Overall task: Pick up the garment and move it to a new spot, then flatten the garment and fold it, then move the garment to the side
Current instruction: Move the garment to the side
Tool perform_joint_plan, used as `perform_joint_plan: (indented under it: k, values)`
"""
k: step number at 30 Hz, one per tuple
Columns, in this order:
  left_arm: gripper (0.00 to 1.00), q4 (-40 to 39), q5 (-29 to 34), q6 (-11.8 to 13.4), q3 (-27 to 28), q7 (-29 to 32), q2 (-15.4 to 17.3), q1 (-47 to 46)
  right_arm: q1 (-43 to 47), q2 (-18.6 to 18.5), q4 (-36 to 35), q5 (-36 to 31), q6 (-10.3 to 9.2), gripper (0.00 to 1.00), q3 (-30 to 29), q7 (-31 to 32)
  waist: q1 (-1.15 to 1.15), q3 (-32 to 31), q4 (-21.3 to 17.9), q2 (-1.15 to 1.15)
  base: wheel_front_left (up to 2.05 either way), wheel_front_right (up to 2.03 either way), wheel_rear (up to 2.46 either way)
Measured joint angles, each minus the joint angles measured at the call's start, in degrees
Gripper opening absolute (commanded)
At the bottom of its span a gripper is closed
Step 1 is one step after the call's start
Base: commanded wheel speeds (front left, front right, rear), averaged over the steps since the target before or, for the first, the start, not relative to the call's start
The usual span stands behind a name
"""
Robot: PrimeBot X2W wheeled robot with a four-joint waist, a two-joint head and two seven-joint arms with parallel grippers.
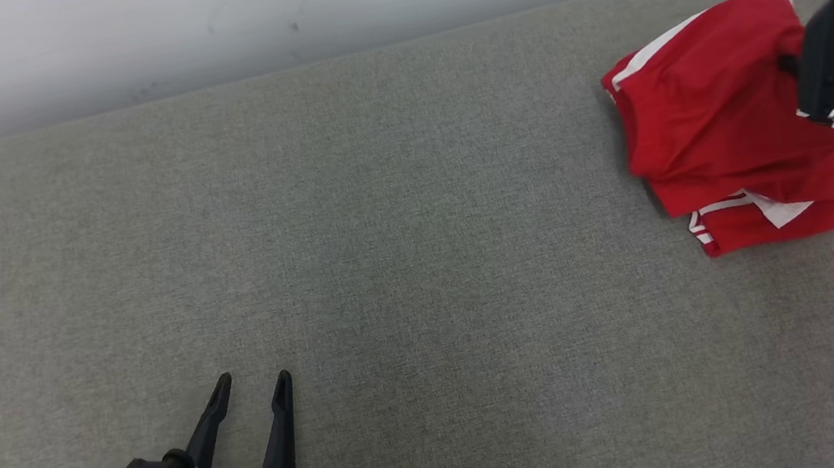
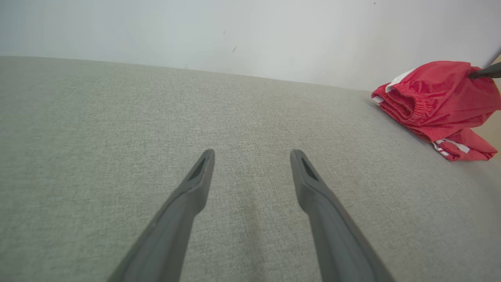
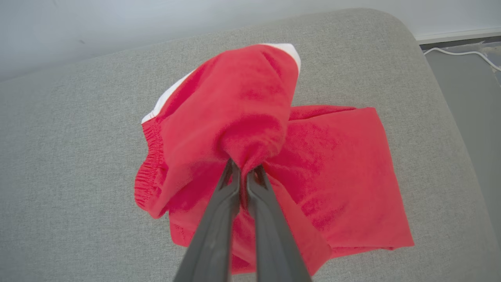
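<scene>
My right pincer (image 3: 243,171) is clenched on a bunched fold of the red shorts (image 3: 332,164) and holds it up. The rest of them lies at the far right end of the grey fabric tabletop (image 1: 384,230). My left pincer (image 1: 254,379) hangs released at the near left, well apart from them.

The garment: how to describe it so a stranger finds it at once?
On the wide grey cushion, go to its right end. A bunched red garment with white trim lies there, pinched by the right gripper; it alone is brightly coloured.
</scene>
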Motion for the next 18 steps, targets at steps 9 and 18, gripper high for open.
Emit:
perform_joint_plan:
  k: [9, 18]
  values:
    - [1.0, 0.48, 0.22, -0.55, -0.89, 0.0, 0.0, -2.02, -1.05, -2.81, 2.44, -1.25, 0.09, 0.0, -0.13, -1.98, 0.0, 1.66, -0.53, 0.0, 0.0, 0.0, 0.0]
    - [1.0, 1.29, 0.21, -0.92, -0.91, 0.0, 0.08, -2.03, -2.8, -4.7, 3.33, -3.81, 0.24, 0.0, 1.81, -2.48, 0.0, 1.73, -0.28, 0.0, 0.0, 0.0, 0.0]
